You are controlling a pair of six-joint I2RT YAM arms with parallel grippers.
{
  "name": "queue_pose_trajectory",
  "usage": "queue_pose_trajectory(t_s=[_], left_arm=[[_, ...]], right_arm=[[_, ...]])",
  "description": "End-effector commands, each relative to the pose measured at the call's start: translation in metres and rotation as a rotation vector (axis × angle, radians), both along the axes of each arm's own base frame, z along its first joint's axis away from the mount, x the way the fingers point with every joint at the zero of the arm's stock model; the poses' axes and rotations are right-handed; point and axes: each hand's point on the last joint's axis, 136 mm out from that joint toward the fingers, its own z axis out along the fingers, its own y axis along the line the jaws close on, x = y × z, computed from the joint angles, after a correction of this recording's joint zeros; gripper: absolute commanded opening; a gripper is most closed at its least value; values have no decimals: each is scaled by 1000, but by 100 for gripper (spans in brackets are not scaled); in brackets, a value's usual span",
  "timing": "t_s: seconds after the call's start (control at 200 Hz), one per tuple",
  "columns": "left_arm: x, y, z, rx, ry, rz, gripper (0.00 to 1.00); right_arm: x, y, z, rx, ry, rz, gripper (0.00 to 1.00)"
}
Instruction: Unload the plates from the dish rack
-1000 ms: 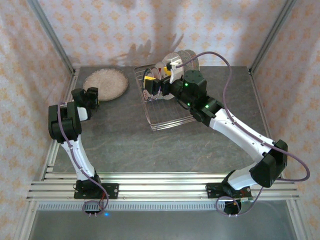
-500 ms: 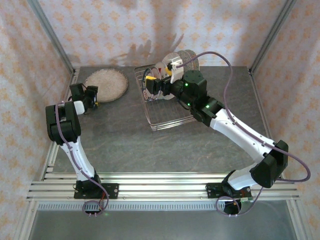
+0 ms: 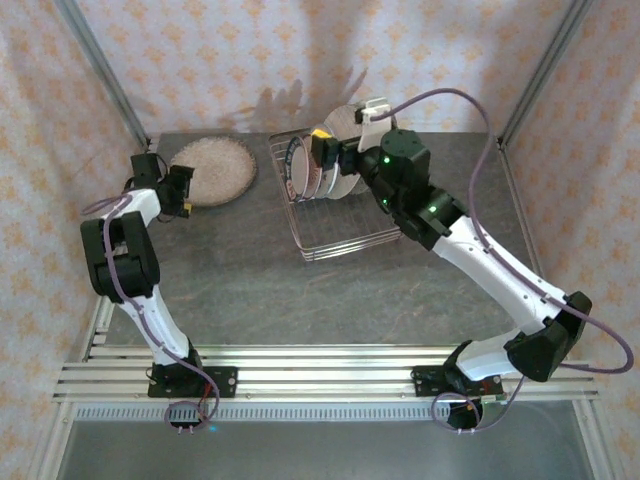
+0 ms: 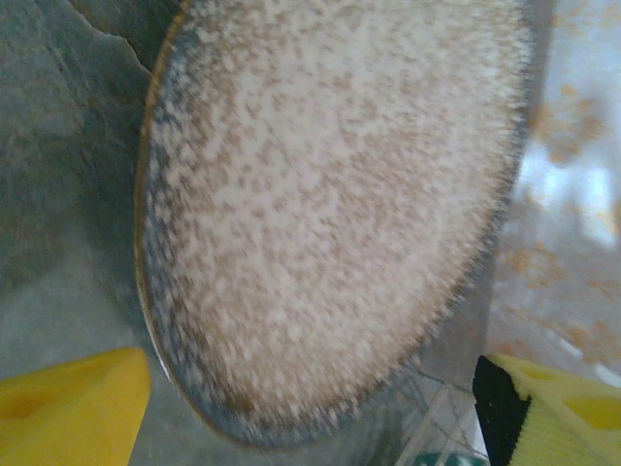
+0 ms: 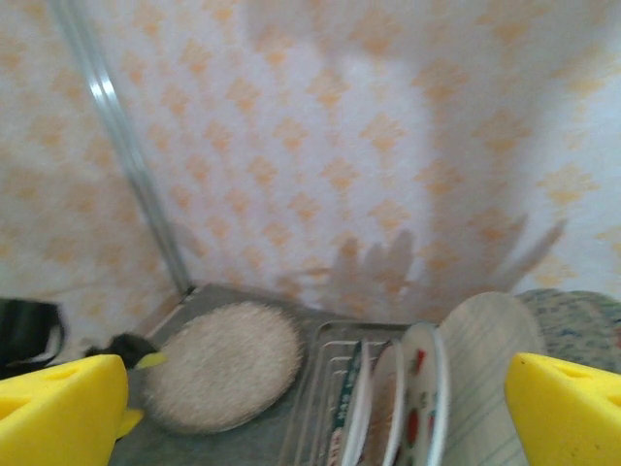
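1. Lying flat on the grey table (image 3: 250, 275), a brown speckled plate (image 3: 212, 168) sits at the far left, just beside the wire dish rack (image 3: 340, 235).
2. The left gripper (image 3: 182, 190) hangs at that plate's near-left rim. The left wrist view shows its yellow fingers (image 4: 68, 413) spread wide to either side of the rim, clamping nothing.
3. The remaining plates (image 3: 303, 172) stand on edge in the far half of the rack. The right wrist view picks out a dark-rimmed plate (image 5: 349, 408), a white plate with red fruit (image 5: 424, 398) and a beige plaid plate (image 5: 485, 349), side by side from left to right.
4. The right gripper (image 3: 318, 150) hovers above these upright plates. Its jaws are wide apart and empty, and its yellow fingers (image 5: 58, 413) touch none of them.
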Motion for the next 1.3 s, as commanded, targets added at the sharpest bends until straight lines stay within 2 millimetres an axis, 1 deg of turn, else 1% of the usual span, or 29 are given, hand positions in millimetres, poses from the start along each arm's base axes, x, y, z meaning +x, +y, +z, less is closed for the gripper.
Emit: queue_pose_trajectory(t_s=[0.0, 0.02, 0.025, 0.04, 0.045, 0.085, 0.16, 0.2, 0.27, 0.3, 0.315, 0.365, 0.395, 0.435, 0.48, 0.515, 0.556, 0.621, 0.641, 0.666, 0.701, 0.746, 0.806, 0.896, 0.986, 1.091, 1.146, 1.241, 1.296], left_arm=[[-21, -3, 41, 38, -4, 35, 87], [-25, -5, 46, 48, -1, 36, 87], [-26, -6, 48, 49, 0, 35, 87], [-29, -7, 52, 57, 3, 37, 87], [-30, -8, 53, 61, 6, 39, 87], [-38, -14, 64, 86, 15, 51, 87], [-50, -29, 87, 126, -12, 79, 87], [-55, -38, 102, 150, -43, 89, 87], [-55, -65, 133, 195, -132, 56, 87], [-54, -78, 148, 216, -176, 26, 87], [-54, -87, 154, 226, -193, 0, 87], [-53, -116, 173, 255, -253, -87, 87], [-54, -133, 184, 268, -289, -143, 87], [-57, -156, 197, 289, -334, -222, 86], [-64, -179, 209, 316, -384, -303, 86], [-72, -196, 220, 337, -427, -360, 86], [-81, -214, 231, 364, -479, -421, 86], [-100, -243, 250, 399, -583, -517, 86], [-105, -249, 256, 416, -613, -543, 86], [-113, -260, 261, 436, -648, -584, 86], [-125, -273, 268, 466, -689, -631, 86], [-139, -288, 271, 494, -726, -681, 88], [-153, -299, 272, 524, -759, -724, 89], [-164, -309, 266, 513, -775, -758, 89], [-170, -316, 264, 505, -771, -779, 89], [-173, -320, 270, 503, -788, -796, 89], [-174, -322, 275, 502, -803, -809, 89], [-176, -326, 284, 513, -819, -838, 89], [-178, -326, 289, 522, -829, -849, 89]], right_arm=[[18, -58, 20, 1, 41, -264, 95], [23, -67, 16, 4, 69, -300, 94], [24, -69, 18, 12, 70, -309, 93], [28, -77, 15, 16, 92, -338, 92], [29, -80, 17, 24, 93, -346, 92], [37, -100, 16, 52, 138, -406, 90], [54, -126, 9, 95, 211, -464, 88], [64, -135, 2, 100, 249, -475, 87], [82, -147, -12, 94, 317, -471, 87], [88, -149, -15, 101, 342, -450, 88], [92, -151, -18, 103, 353, -440, 87], [104, -147, -26, 116, 379, -363, 85], [110, -150, -32, 123, 393, -354, 85], [119, -156, -41, 140, 417, -348, 83], [129, -158, -53, 160, 450, -320, 78], [135, -158, -63, 165, 476, -302, 73], [140, -157, -72, 166, 499, -274, 70], [147, -153, -83, 149, 518, -243, 67], [149, -152, -87, 141, 522, -238, 66], [150, -151, -90, 131, 526, -232, 63], [154, -150, -99, 115, 548, -226, 60], [158, -149, -111, 102, 581, -208, 56], [164, -150, -125, 85, 619, -194, 49], [171, -149, -136, 70, 634, -163, 48], [176, -144, -144, 56, 644, -119, 47], [181, -144, -158, 49, 695, -97, 41], [182, -143, -165, 44, 721, -85, 41], [184, -138, -172, 43, 739, -53, 40], [186, -138, -177, 41, 757, -49, 38]])
